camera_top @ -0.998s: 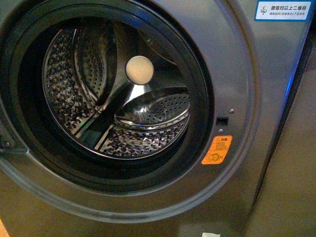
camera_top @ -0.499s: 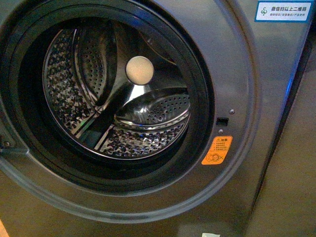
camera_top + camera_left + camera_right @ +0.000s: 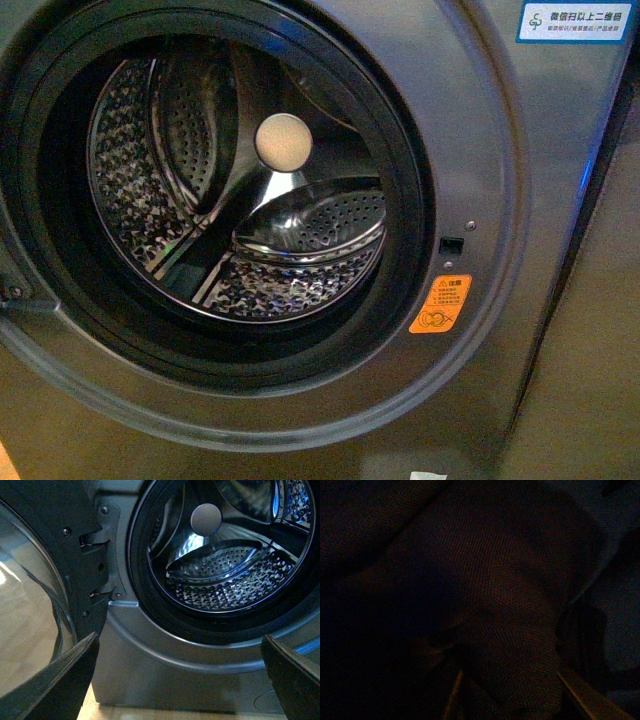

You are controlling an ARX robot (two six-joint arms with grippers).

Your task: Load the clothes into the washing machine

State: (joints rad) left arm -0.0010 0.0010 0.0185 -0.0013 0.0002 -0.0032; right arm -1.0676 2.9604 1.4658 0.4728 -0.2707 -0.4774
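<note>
The washing machine (image 3: pixel 500 150) is grey, and its round black-rimmed porthole (image 3: pixel 412 200) stands open. Its perforated steel drum (image 3: pixel 300 240) holds nothing that I can see. Neither gripper shows in the front view. My left gripper (image 3: pixel 185 680) is open and empty, low in front of the machine (image 3: pixel 165 675), with its dark fingers (image 3: pixel 60 680) wide apart. The right wrist view is very dim. Dark navy clothes (image 3: pixel 510 605) fill it, and my right gripper (image 3: pixel 515 690) is open over the fabric.
The machine's glass door (image 3: pixel 30 605) is swung open beside the porthole, on its hinge (image 3: pixel 97 540). An orange warning sticker (image 3: pixel 439 304) and a blue-white label (image 3: pixel 573 20) are on the front panel. Light wooden floor (image 3: pixel 150 714) shows below the machine.
</note>
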